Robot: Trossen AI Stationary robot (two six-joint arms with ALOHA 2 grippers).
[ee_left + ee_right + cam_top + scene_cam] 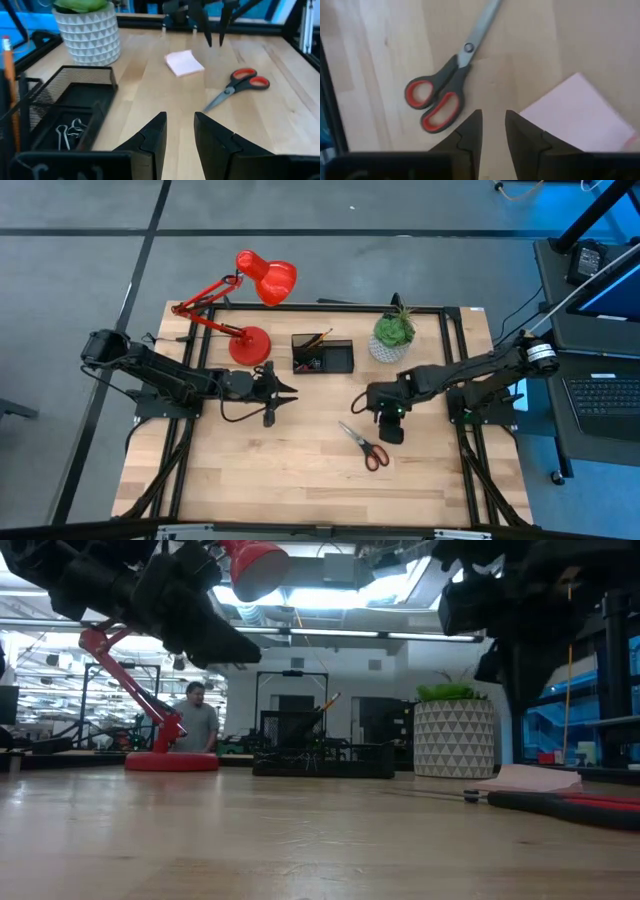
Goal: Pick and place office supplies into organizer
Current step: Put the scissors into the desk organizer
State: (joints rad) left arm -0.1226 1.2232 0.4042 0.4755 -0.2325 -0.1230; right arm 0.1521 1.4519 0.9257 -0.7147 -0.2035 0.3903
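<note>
The red-handled scissors [365, 445] lie flat on the table near its middle right. A pink sticky-note pad [580, 112] lies flat beside them. The black mesh organizer [322, 353] stands at the far middle with an orange pencil [320, 337] upright in it and clips [67, 132] in a low compartment. My right gripper [492, 125] hangs above the table, pointing down between the scissors and the pad, open by a narrow gap with nothing in it. My left gripper [180, 127] hovers near the organizer, open and holding nothing.
A red desk lamp [240, 310] stands at the far left and a potted green plant [393, 335] in a white pot at the far right, next to the organizer. Bare wood lies along the table's near side. A person [195, 720] shows in the room behind.
</note>
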